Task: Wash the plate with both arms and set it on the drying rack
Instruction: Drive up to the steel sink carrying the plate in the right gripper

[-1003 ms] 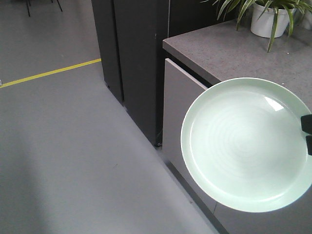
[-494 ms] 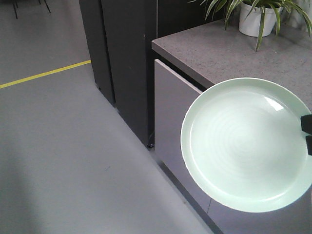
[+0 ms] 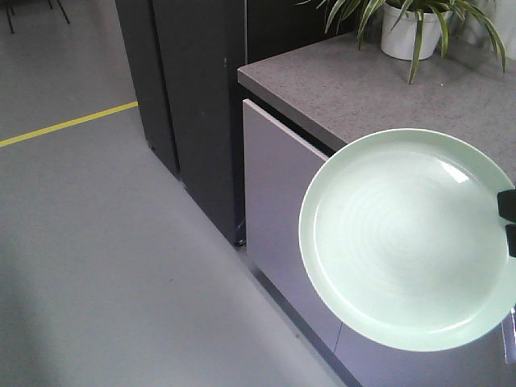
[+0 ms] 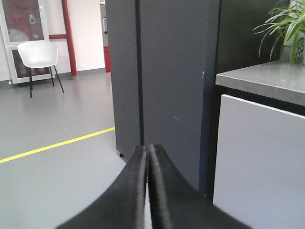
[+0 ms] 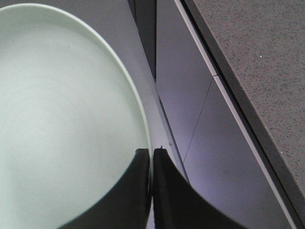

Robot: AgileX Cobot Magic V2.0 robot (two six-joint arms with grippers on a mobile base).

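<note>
The pale mint-green plate (image 3: 407,242) hangs in the air at the right of the front view, over the cabinet's front edge. My right gripper (image 3: 509,216) is shut on the plate's right rim; only its black fingertips show at the frame's edge. In the right wrist view the plate (image 5: 62,119) fills the left side and the right gripper (image 5: 151,155) pinches its rim. My left gripper (image 4: 147,150) is shut with nothing in it, pointing at a dark cabinet. The drying rack is out of view.
A grey stone counter (image 3: 387,81) over pale cabinet fronts (image 3: 278,201) runs along the right. A potted plant (image 3: 411,24) stands at its far end. Tall dark cabinets (image 3: 185,97) stand behind. The grey floor (image 3: 97,258) carries a yellow line (image 3: 64,125). A white chair (image 4: 38,55) stands far off.
The counter, cabinets and yellow line have slid left in the front view, so the base has moved. The plate and right gripper keep the same place in the frame.
</note>
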